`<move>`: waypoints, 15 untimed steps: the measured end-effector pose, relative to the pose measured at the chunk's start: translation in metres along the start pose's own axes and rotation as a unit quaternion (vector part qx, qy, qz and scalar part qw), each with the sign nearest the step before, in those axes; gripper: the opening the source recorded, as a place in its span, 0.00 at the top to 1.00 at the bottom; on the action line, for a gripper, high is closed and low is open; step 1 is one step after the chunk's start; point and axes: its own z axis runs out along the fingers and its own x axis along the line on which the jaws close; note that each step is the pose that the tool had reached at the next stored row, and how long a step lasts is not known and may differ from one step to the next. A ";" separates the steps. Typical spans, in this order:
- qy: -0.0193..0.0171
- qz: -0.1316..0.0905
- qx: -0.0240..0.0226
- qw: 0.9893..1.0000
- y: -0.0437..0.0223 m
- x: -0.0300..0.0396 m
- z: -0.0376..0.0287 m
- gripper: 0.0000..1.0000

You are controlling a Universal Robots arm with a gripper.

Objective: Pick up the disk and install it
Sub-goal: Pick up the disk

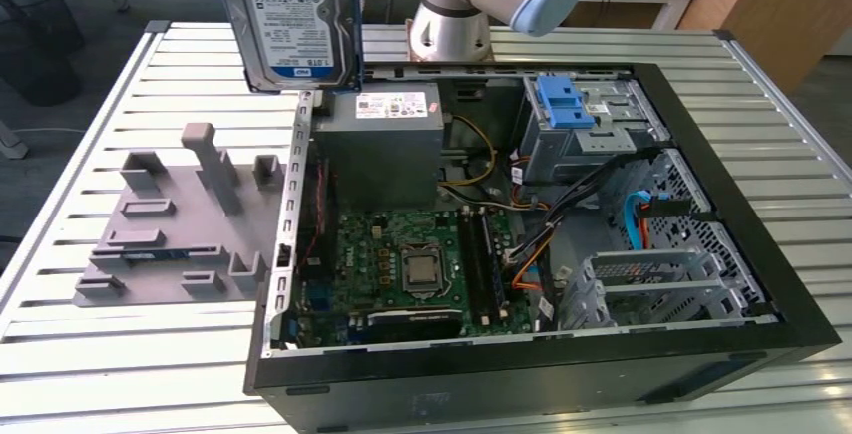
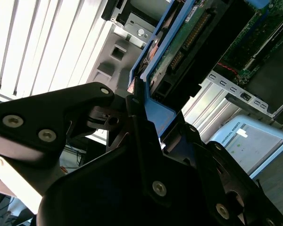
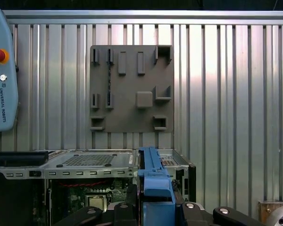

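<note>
the claw [image 2: 140,101] is clamped on the disk [image 1: 295,20] by its blue side rails, and the disk hangs upright beneath it. below the claw are the open computer case [image 1: 533,379] and a grey fixture plate [image 3: 127,117] on the slatted table [image 1: 80,354].

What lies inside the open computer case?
A grey power supply, a green motherboard, a drive cage with a blue latch, and cables. Whatever lies beneath the power supply is covered. The disk is not inside.

Silver disk [image 1: 295,20], blue-white label, upright, held aloft
</note>
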 end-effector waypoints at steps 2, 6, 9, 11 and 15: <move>0.000 0.000 0.000 1.000 -0.0006 0.0000 0.0000 0.64; 0.000 0.000 0.000 1.000 -0.0021 0.0000 0.0001 0.64; 0.000 0.000 0.000 1.000 -0.0039 -0.0001 0.0002 0.64; 0.000 0.000 0.000 1.000 -0.0055 -0.0001 0.0002 0.64; 0.000 0.000 0.000 1.000 -0.0087 -0.0001 0.0002 0.64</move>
